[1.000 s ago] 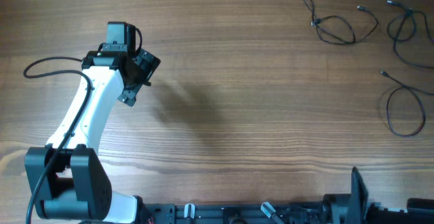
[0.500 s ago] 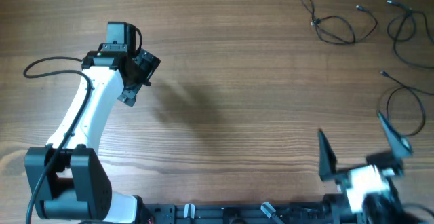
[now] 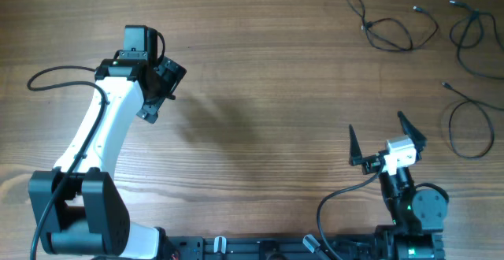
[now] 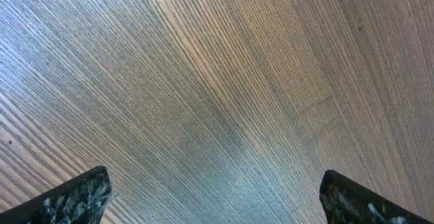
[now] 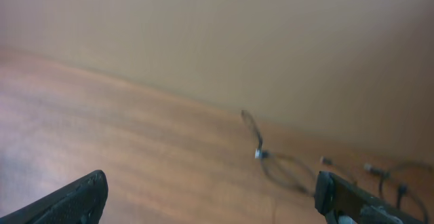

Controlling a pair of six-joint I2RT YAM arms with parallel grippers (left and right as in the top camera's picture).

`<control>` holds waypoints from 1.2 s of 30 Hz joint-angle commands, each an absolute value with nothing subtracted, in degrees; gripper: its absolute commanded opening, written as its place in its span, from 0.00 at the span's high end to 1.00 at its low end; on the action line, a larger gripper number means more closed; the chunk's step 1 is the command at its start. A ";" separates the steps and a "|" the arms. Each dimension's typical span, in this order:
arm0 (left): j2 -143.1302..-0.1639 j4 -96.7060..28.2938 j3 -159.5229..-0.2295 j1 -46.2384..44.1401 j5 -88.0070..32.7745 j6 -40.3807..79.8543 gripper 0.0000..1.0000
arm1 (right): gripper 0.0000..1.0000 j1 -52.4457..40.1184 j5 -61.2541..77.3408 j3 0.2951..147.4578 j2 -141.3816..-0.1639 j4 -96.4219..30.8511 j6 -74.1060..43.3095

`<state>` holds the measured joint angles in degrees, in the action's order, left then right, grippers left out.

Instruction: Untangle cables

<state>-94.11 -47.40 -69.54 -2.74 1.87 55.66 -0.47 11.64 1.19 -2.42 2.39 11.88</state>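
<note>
Spread full wide and gripping nothing at the right gripper [image 3: 378, 130]; likewise wide and empty at the left gripper [image 3: 167, 94]. Closest to the right jaws: the looped cable [image 3: 451, 124], a little ahead and off to their right, stretched fore-and-aft. Farther ahead, the middle cable [image 3: 368, 26] and corner cable [image 3: 472, 17]. All well apart from the left jaws; probably a reach for the right arm.

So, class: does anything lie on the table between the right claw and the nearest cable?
Nothing visible does. Only bare table separates the open right claw from the nearest cable, which lies in a loose loop.
</note>
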 commanded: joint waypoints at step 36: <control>-93.54 -47.42 -69.32 -2.79 2.46 55.96 0.00 | 0.00 -0.73 9.65 0.32 -0.16 0.71 10.52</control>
